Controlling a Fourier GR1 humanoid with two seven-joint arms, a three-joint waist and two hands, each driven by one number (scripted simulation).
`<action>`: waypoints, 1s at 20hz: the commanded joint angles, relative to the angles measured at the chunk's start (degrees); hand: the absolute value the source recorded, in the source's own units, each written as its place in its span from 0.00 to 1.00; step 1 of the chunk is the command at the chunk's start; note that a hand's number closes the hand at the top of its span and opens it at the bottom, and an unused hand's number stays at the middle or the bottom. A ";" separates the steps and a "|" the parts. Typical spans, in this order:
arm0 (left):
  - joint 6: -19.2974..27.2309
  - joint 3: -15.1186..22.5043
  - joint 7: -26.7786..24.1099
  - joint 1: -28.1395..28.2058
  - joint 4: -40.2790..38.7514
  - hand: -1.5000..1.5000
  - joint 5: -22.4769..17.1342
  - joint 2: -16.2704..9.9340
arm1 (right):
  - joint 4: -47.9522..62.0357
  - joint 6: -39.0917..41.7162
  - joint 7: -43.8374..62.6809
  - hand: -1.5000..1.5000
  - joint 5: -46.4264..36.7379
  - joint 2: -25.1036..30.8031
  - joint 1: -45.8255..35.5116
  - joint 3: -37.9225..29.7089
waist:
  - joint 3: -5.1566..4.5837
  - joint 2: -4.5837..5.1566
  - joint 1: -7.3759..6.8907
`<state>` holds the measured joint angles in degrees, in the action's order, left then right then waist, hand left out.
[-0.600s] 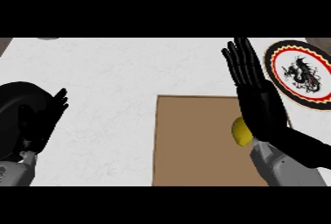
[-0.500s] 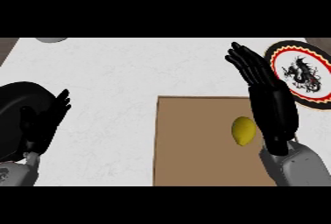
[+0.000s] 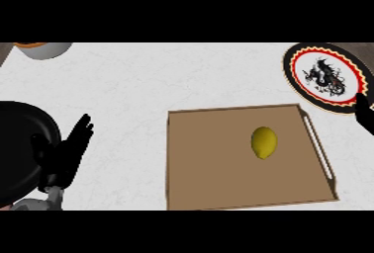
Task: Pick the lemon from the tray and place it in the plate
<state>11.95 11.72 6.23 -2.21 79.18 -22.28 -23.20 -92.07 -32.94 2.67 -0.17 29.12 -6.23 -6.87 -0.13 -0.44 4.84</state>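
Head view, looking steeply down on a white speckled surface (image 3: pixel 182 79). A brown tray (image 3: pixel 211 183) with a low rim lies at the lower middle, a pale handle bar along its right side. The lemon (image 3: pixel 263 142) lies on the tray floor, right of the tray's middle, long axis running up and down the view, touched by nothing.

The plate (image 3: pixel 309 94) sits at the upper right, beyond the tray's far right corner and apart from it. It is round with a black and red rim edged in a yellow zigzag, a white middle and a black dragon figure. Nothing lies on it.

The left hand (image 3: pixel 70 148) shows at the lower left, fingers straight and pointing up the view, holding nothing, resting well apart from the tray's left edge. A large black rounded shape (image 3: pixel 18 143) lies behind it at the left edge.

The right hand (image 3: pixel 363 112) shows only as a dark sliver at the right edge, overlapping the plate's lower right rim; whether its fingers are straight or curled I cannot tell.

At the top left corner a grey bowl (image 3: pixel 44 49) with orange contents is partly cut off.
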 commanded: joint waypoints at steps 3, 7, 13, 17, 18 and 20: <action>4.89 4.47 3.87 1.67 3.78 0.50 1.96 5.92 | -13.52 -10.46 -2.48 0.00 -3.69 -5.96 16.52 -3.67 | 0.13 -0.08 -2.59; -0.27 2.17 1.58 1.28 -0.75 0.50 1.31 3.96 | -24.93 -9.96 10.92 0.00 -11.46 -2.80 23.27 -0.75 | -0.01 0.30 -3.52; 1.20 4.06 4.06 1.38 2.30 0.50 1.51 5.80 | -27.88 7.07 23.54 0.00 -10.93 9.64 30.31 1.79 | -0.18 0.49 -3.40; 2.16 5.46 4.36 1.50 3.43 0.50 3.35 6.65 | -33.26 12.39 37.74 0.00 -14.68 14.80 27.57 4.03 | -0.12 0.57 -5.00; 0.16 4.40 3.21 1.21 1.82 0.50 2.80 5.72 | -33.68 12.46 40.68 0.00 -16.84 14.12 26.27 6.11 | -0.08 0.65 -5.19; 2.24 5.91 1.28 1.33 0.37 0.50 4.93 8.44 | -37.41 15.34 47.43 0.00 -17.91 15.80 25.51 7.40 | -0.09 0.65 -5.11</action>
<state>13.69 15.40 7.37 -1.82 82.09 -18.48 -17.30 -124.82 -22.21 39.15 -15.03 41.92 20.47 -2.42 0.04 -0.15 0.12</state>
